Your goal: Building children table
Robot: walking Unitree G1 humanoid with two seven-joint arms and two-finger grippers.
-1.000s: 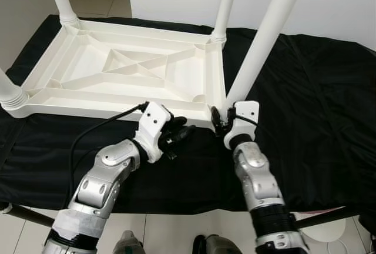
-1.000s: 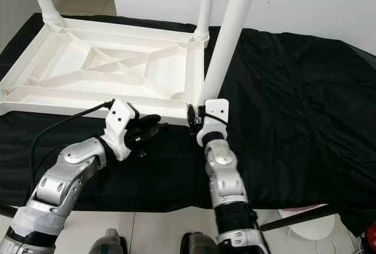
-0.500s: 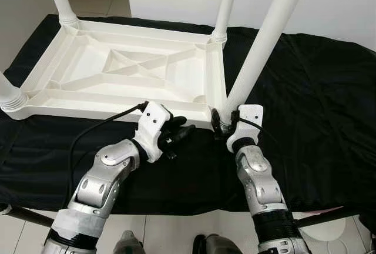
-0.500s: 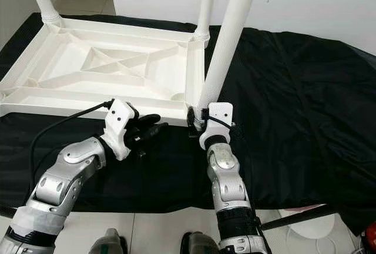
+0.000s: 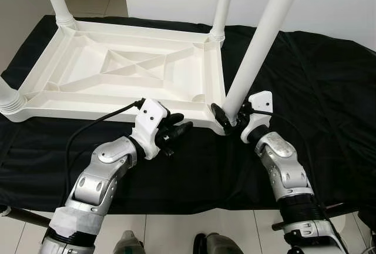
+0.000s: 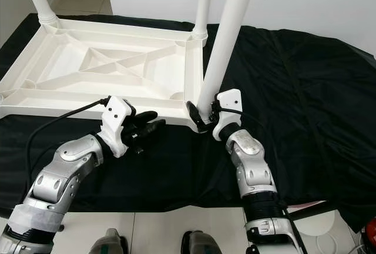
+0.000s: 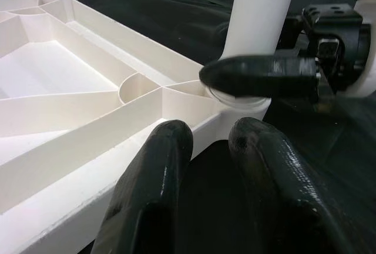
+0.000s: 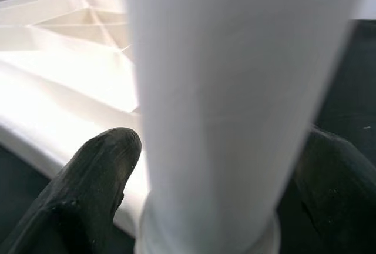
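White ribbed table upside down on black cloth. My right gripper fingers clamped on near-corner leg; left gripper fingers apart.

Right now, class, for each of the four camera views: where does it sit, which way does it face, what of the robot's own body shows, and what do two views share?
Left eye view: on the head, looking forward and down at the upturned white table on black cloth; both silver arms show.
Right eye view: its stereo twin, same scene.
Left wrist view: along the left gripper toward the table's near corner.
Right wrist view: along the right gripper, straddling the tilted leg.
Shared: both wrist views show that leg's base; the left one also catches the right gripper.
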